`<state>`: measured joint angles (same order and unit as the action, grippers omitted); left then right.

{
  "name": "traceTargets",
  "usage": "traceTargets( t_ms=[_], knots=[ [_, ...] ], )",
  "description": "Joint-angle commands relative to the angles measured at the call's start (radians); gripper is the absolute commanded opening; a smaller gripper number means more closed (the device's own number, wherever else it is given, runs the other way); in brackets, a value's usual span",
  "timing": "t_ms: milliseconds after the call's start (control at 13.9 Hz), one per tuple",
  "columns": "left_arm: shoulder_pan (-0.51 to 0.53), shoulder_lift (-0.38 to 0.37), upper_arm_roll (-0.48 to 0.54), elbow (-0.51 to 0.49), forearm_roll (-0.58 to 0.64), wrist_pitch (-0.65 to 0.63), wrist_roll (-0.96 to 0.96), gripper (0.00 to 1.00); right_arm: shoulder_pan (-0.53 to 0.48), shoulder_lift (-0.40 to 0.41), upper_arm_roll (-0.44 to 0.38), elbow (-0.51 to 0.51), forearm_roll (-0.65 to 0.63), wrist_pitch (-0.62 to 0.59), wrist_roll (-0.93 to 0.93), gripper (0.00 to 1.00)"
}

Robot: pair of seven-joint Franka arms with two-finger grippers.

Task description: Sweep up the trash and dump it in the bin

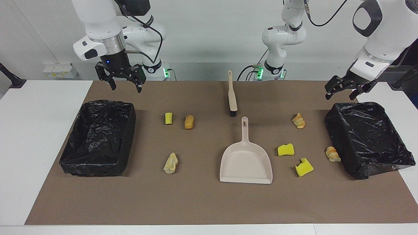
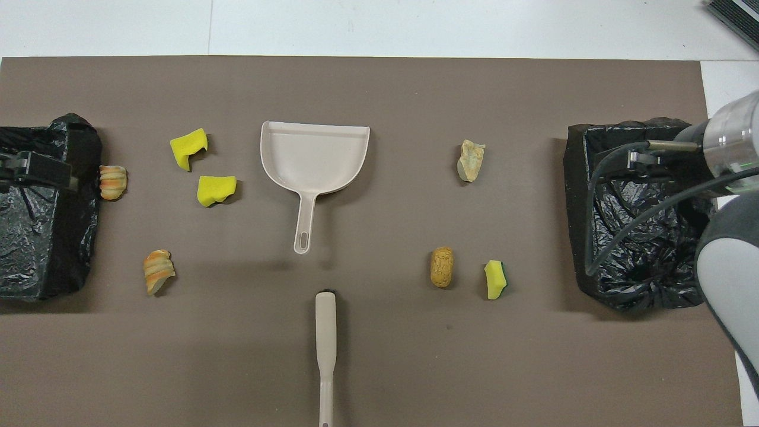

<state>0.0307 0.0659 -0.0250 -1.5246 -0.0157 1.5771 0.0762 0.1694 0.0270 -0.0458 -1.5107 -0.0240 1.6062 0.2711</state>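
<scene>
Trash [image 1: 285, 149] lies in seven small pieces scattered across my brown tabletop [image 1: 202, 202] around the beige dustpan [image 1: 245, 163]; left gripper [image 1: 341, 91] and right gripper [image 1: 125, 83], jaws released, hang over the black-lined bins [image 1: 98, 140].

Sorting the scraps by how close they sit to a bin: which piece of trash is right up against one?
The striped orange-tan lump at the foot of the bin at the left arm's end. It lies against the bin's black liner; every other piece sits out on the open mat.

Bright even overhead light, soft short shadows, faint glare on black liners, sharp focus
</scene>
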Motion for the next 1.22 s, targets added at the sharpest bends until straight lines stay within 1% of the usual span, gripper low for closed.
traceTargets(
  t_ms=[0, 144, 215, 287, 359, 503, 575, 718, 790, 862, 1006, 1149],
  knots=[
    [-0.003, 0.0, 0.004, 0.018, 0.016, -0.023, 0.011, 1.0, -0.126, -0.027, 0.125, -0.026, 0.002, -0.014, 0.007, 1.0],
    [-0.003, 0.0, 0.004, 0.017, 0.014, -0.022, 0.011, 1.0, -0.223, -0.032, 0.217, -0.026, 0.002, -0.015, 0.007, 1.0],
    [-0.005, -0.003, 0.002, 0.012, 0.013, -0.02, 0.011, 1.0, -0.291, -0.038, 0.295, -0.026, 0.001, -0.017, 0.008, 1.0],
    [-0.005, -0.006, 0.002, 0.005, 0.008, -0.02, 0.011, 1.0, -0.338, -0.039, 0.35, -0.026, -0.007, -0.019, 0.008, 1.0],
    [-0.008, -0.011, 0.002, -0.017, 0.008, -0.014, 0.011, 1.0, -0.343, -0.041, 0.359, -0.028, -0.007, -0.019, 0.01, 1.0],
    [-0.017, -0.014, -0.001, -0.054, 0.007, 0.003, 0.014, 1.0, -0.312, -0.039, 0.35, -0.026, -0.011, -0.017, 0.008, 1.0],
    [-0.024, -0.018, -0.006, -0.086, 0.005, 0.03, 0.013, 1.0, -0.283, -0.039, 0.327, -0.026, -0.016, -0.017, 0.008, 1.0],
    [-0.049, -0.072, -0.007, -0.226, 0.0, 0.153, 0.007, 1.0, -0.205, -0.039, 0.247, -0.026, -0.017, -0.02, 0.008, 1.0],
    [-0.07, -0.101, -0.007, -0.302, -0.001, 0.222, 0.007, 1.0, -0.197, -0.041, 0.241, -0.026, -0.017, -0.028, 0.008, 1.0],
    [-0.09, -0.124, -0.007, -0.356, -0.001, 0.262, 0.007, 1.0, -0.197, -0.048, 0.239, -0.032, -0.016, -0.051, 0.01, 1.0],
    [-0.107, -0.143, -0.007, -0.414, -0.027, 0.276, 0.004, 1.0, -0.185, -0.061, 0.234, -0.055, -0.016, -0.049, 0.005, 1.0],
    [-0.12, -0.182, -0.007, -0.485, -0.05, 0.316, 0.004, 1.0, -0.168, -0.055, 0.212, -0.054, -0.013, -0.045, -0.006, 1.0]
  ],
)
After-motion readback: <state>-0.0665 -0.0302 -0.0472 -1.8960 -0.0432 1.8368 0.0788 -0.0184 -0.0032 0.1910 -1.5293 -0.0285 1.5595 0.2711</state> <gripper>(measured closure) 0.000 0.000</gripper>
